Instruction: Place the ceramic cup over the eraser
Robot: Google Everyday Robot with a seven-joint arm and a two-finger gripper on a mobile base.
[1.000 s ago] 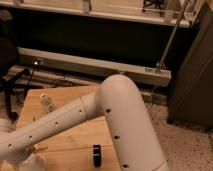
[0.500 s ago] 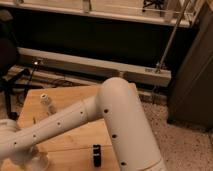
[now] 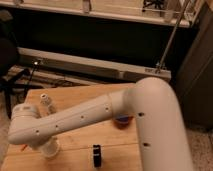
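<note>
- Step in hand, judged: a move across above the table. The gripper [image 3: 48,143] is held above the wooden counter [image 3: 80,95], just left of the small black rectangular eraser [image 3: 96,155], its jaws closed, apparently on nothing.
- The next move likely calls for grasping the cup, a short carry to the eraser, then lowering the cup over it.

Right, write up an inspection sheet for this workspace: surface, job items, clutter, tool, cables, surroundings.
Surface: light wooden table, with the white robot arm stretched across it.
Job's things: ceramic cup not made out; black rectangular eraser near the front, uncovered.
Clutter: slim pale capped bottle upright at back left; red bowl partly hidden behind the arm; orange sliver left of the robot's wrist, mostly hidden.
Grippers: tool shut, above the table under the arm's end; a hold on the cup cannot be confirmed.
Cables: dark cables on the floor behind the table.
Surroundings: black chair at left; slanted metal pole; grey cabinet at right.
</note>
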